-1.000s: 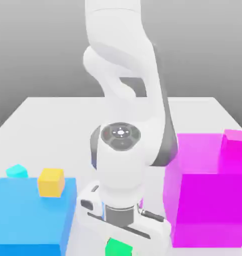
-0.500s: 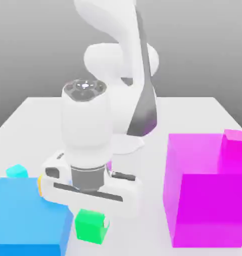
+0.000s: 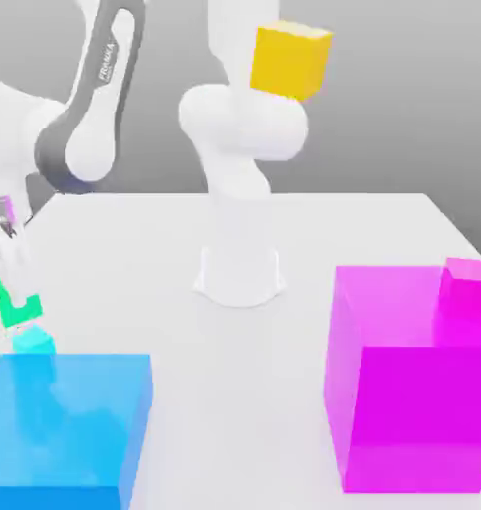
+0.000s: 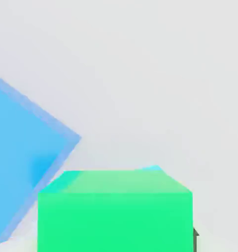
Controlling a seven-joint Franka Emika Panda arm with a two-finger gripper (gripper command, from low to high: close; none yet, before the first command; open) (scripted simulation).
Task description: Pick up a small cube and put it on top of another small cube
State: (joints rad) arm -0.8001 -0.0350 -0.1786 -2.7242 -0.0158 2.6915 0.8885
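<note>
At the lower left of the exterior view lies the large blue block (image 3: 65,423) on the white desk (image 3: 284,249). At the lower right stands the big magenta block (image 3: 408,383). Just behind the blue block, at the left edge, sits the small cyan cube (image 3: 32,340). Directly above it hangs the gripper (image 3: 13,299), its jaws pinching the small green cube (image 3: 10,306), which is close over the cyan cube; whether the two touch is not clear. In the hand view the green cube (image 4: 115,211) covers nearly all of the cyan cube (image 4: 151,169). Farther back stands the white arm base (image 3: 240,269). A yellow-orange cube (image 3: 289,60) appears at the upper middle, in front of the arm.
</note>
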